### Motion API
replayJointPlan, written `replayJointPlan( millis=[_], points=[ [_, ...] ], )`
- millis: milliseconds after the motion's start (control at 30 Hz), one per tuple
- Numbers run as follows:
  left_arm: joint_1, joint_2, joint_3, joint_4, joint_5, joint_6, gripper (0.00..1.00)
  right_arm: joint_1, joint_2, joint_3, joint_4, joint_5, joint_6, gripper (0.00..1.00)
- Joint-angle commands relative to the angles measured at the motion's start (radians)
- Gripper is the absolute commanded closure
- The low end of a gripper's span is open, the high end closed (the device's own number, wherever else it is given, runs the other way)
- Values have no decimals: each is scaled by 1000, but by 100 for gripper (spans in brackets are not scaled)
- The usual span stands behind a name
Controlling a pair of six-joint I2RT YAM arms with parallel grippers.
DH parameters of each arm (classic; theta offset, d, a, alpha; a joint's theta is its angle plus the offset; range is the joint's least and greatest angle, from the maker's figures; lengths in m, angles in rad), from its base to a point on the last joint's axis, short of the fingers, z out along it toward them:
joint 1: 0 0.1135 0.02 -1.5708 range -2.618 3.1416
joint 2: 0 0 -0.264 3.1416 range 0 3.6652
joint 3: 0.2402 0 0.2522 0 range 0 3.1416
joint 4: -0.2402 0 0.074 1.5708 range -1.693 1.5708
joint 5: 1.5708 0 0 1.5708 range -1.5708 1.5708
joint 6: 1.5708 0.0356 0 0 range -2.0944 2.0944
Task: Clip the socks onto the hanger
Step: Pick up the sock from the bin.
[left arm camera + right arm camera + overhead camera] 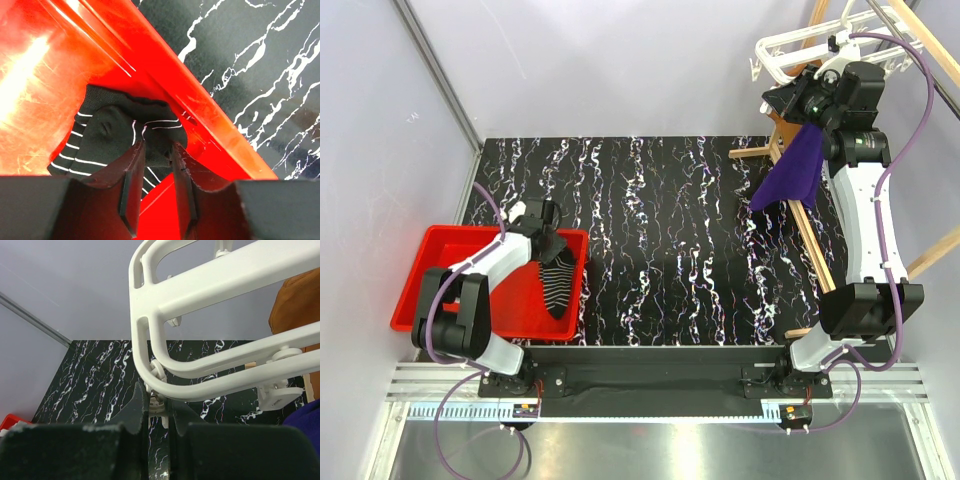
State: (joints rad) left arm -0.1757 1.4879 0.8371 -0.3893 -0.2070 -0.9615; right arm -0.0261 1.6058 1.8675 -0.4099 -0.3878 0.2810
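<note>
Evidently the pick-up step is in hand: nearest the arm bases, the left hand (157,147) is closing on the upper end of a striped sock (107,132), with its fingers (131,170) still apart. The rest of the sock trails down inside the red bin (420,290) at the near left of the tabletop (670,230). Whether a second sock lies beneath it I cannot tell. Farther off, at the right, a purple cloth (795,175) hangs by the wooden rack (810,235). Above it the right hand (155,395) is closed about a small clip (158,405) under the rounded corner of the white hanger (200,292), pressing it from both sides. I judge that the clip is being held ready, though whether its mouth is sprung open cannot be seen. The next move calls for lifting the sock clear of the bin's wall, carrying it across and up to the far right, and feeding its edge into that clip without snagging the purple cloth.
</note>
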Motion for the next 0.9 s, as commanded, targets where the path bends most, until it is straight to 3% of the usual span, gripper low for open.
replayJointPlan(
  millis=[0,167,300,400,433,667,867],
  points=[
    [5,-8,14,43,-57,12,68,5,-17,1,13,-46,1,100],
    [5,-8,-12,75,-61,20,75,5,-24,-8,20,-52,1,100],
    [4,-17,-15,78,-69,39,86,5,-26,-11,22,-56,1,100],
    [5,-54,-24,64,-74,55,100,5,-26,-11,23,-56,0,100],
    [4,-72,-35,58,-72,59,100,5,-27,-11,22,-57,1,100],
    [-25,-386,-116,-20,-31,119,100,5,-30,-11,26,-62,7,100],
    [-41,-676,-136,-63,90,181,100,5,-33,-14,31,-68,6,100]
  ],
)
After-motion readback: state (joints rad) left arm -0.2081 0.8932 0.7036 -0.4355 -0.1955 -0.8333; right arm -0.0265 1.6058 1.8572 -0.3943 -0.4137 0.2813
